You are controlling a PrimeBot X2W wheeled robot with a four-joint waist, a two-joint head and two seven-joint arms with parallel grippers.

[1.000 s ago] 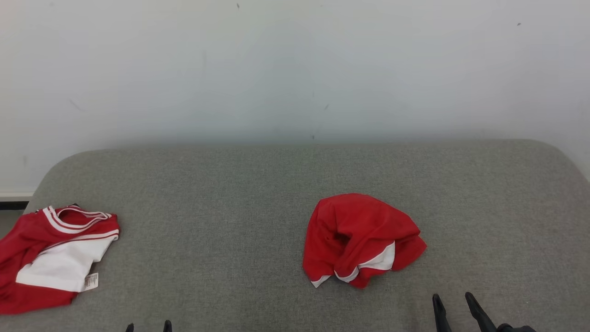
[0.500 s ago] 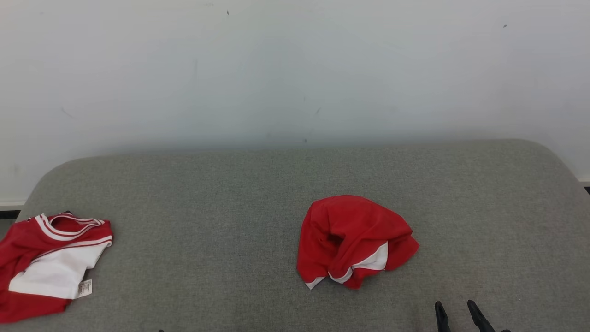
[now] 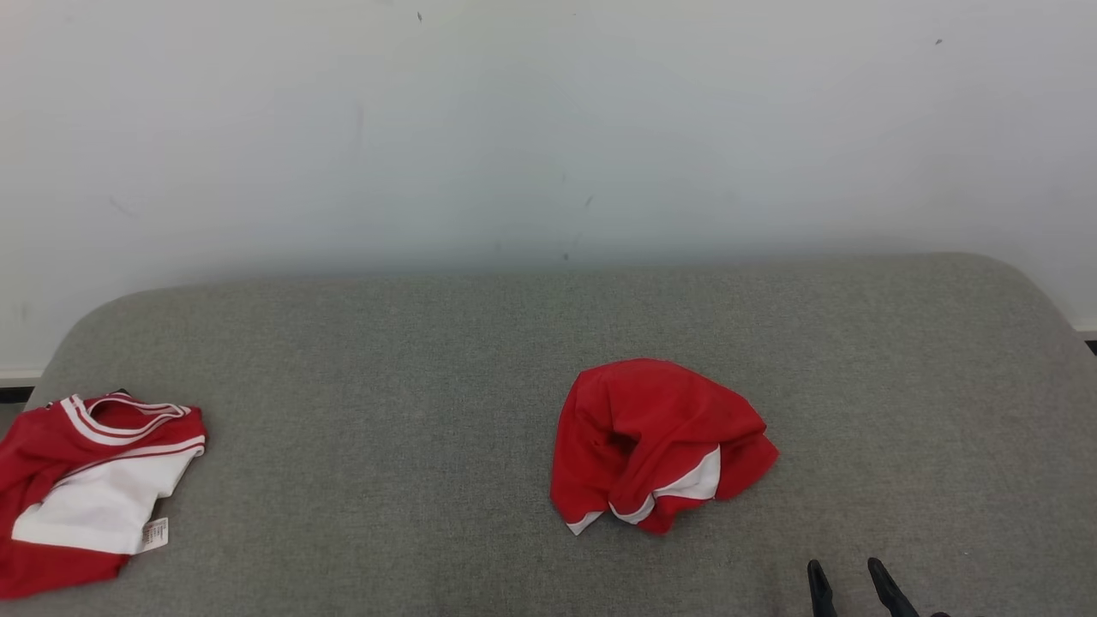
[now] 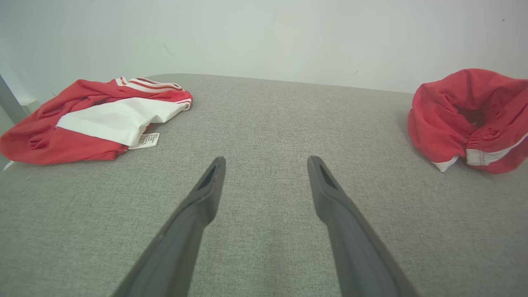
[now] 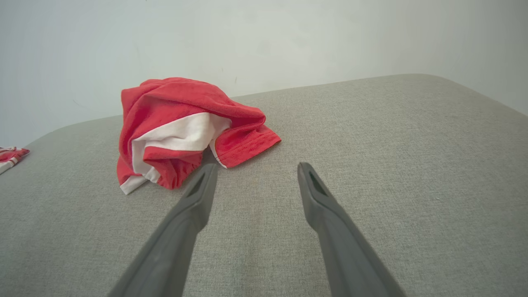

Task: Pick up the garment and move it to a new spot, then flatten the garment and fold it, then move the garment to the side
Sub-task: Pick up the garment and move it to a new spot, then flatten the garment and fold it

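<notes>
Grey surface free between crumpled garment, striped garment.

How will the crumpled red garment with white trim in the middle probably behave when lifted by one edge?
The crumpled red garment with white trim lies in soft folds, so it will likely hang limp and unfold. It looks thin, so probably light. On the rough grey woven cushion, a push would likely bunch it rather than slide it.

Even soft light, no glare; faint shadows under cloth; wrist views wide-angle, edges bent.
</notes>
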